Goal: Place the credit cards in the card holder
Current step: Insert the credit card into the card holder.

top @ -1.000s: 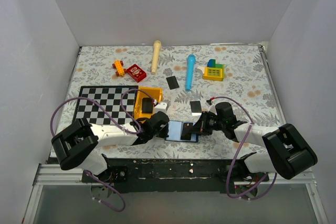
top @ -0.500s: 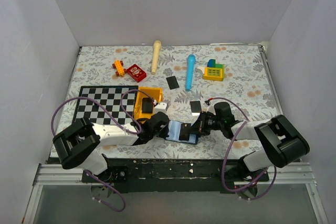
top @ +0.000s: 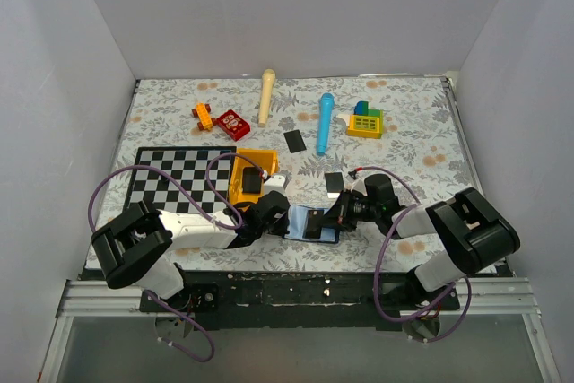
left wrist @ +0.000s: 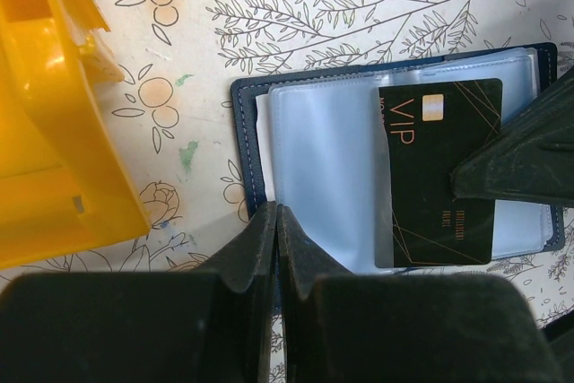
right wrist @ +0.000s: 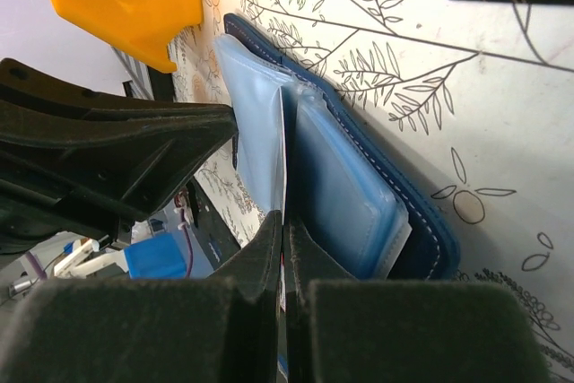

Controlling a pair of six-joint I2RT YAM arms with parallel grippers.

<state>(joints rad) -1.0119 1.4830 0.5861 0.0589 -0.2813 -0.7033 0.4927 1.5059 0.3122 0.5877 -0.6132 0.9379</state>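
The navy card holder (top: pixel 305 225) lies open near the table's front edge, its light blue clear pockets (left wrist: pixel 327 168) facing up. My left gripper (left wrist: pixel 277 211) is shut on its left edge. A black credit card (left wrist: pixel 439 177) marked VIP lies partly under a clear pocket sheet. My right gripper (right wrist: pixel 284 220) is shut on this card, seen edge-on (right wrist: pixel 283 150) between the pockets. Its dark fingers (left wrist: pixel 520 168) come in from the right in the left wrist view. Another black credit card (top: pixel 334 184) lies just behind the holder, and one more (top: pixel 294 141) lies farther back.
A yellow bin (top: pixel 254 174) stands right behind my left gripper (top: pixel 283 220), beside a checkerboard mat (top: pixel 179 181). Toy pieces (top: pixel 233 124), a cream stick (top: pixel 266 96), a blue stick (top: pixel 325 123) and a block toy (top: pixel 366 121) lie at the back.
The right arm's elbow has swung in toward the middle. Both grippers stay shut, and the card holder has barely shifted.
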